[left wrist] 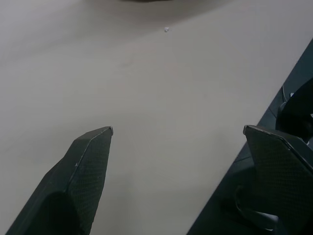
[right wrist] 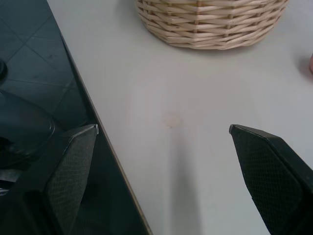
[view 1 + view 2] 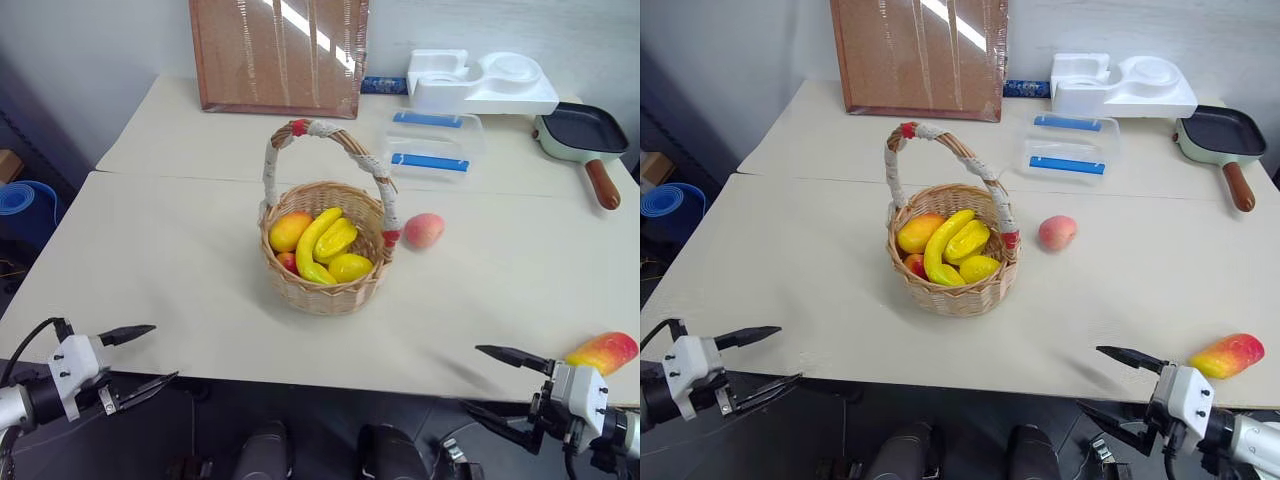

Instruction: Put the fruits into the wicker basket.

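The wicker basket (image 3: 330, 290) stands in the middle of the table, its cloth-wrapped handle arching over yellow bananas and other fruit inside. A pink-red peach (image 3: 424, 230) lies on the table just right of the basket, apart from it. The red-to-yellow mango (image 3: 602, 352) lies at the table's front right edge. My right gripper (image 3: 472, 377) hangs open and empty at the front edge, left of the mango and pointing toward the basket (image 2: 215, 24). At the front left edge, far from the fruit, my left gripper (image 3: 163, 352) is open with nothing in it.
At the back stand a brown board (image 3: 278, 55), a white foam tray (image 3: 480, 82), a clear plastic box (image 3: 432, 145) with blue parts, and a green pan (image 3: 583, 132) with a wooden handle. A blue roll (image 3: 25, 200) lies on the floor at left.
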Controlling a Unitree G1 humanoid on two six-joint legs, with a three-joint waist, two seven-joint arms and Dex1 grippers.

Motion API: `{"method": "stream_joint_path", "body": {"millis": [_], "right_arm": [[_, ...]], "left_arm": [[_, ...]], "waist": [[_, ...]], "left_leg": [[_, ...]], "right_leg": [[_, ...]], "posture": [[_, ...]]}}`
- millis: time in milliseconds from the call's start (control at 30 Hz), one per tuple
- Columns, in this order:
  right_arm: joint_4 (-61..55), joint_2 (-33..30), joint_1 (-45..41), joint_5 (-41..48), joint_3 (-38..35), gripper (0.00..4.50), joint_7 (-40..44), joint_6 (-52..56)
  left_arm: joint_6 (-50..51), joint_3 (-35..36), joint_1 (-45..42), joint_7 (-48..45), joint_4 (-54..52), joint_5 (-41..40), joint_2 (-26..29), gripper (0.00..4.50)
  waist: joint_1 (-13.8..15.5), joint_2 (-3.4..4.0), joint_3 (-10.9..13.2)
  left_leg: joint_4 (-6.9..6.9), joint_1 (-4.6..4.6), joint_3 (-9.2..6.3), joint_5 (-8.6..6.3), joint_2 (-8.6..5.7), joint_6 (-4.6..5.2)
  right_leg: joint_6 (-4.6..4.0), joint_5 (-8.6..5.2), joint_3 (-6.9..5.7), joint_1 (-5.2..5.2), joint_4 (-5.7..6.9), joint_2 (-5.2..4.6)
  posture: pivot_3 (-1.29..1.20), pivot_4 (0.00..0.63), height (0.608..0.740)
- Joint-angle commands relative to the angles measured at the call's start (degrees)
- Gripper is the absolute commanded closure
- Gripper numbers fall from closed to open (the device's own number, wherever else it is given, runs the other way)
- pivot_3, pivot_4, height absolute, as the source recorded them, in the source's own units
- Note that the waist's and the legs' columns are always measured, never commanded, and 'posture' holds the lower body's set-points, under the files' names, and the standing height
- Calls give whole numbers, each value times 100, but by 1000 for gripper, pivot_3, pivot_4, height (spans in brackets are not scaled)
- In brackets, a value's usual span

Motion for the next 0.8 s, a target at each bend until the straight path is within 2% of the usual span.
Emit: {"method": "stream_joint_path", "body": {"millis": [33, 133, 567, 700, 800], "right_arm": [[-144, 69, 55, 80, -5, 13, -71, -98], [-190, 87, 71, 90, 10, 13, -118, -91], [13, 25, -174, 79, 130, 13, -172, -106], [55, 54, -354, 162, 81, 13, -260, -77], [-35, -36, -856, 643, -200, 13, -793, 603]], "left_arm": [[-64, 126, -2, 18, 18, 2, 93, 0], [51, 169, 52, -24, -9, -87, 116, 0], [713, 302, -64, -266, -2, -571, 188, 0], [1357, 263, -155, -284, -259, -928, 279, 0], [1940, 247, -263, -253, -805, -1389, 334, 0]], "waist": [[-2, -1, -1], [-13, -6, -3], [-15, -13, -8], [-15, -14, -8], [-23, -15, -8]], "left_leg": [[0, 0, 2, 0, 0, 0], [4, 0, 11, -1, -2, -3], [4, 13, 35, -3, 5, -2], [5, 15, 37, -3, 7, -3], [8, 16, 40, -3, 9, -3]], "right_leg": [[1, 1, 2, -3, 3, 0], [7, 4, 18, -23, 37, 0], [7, 4, 59, -32, 44, 10], [7, 4, 62, -32, 46, 11], [6, 4, 67, -32, 48, 12]], "posture": [[0, 150, 740], [0, 150, 740], [0, 150, 740], [0, 150, 740], [0, 150, 740]]}}
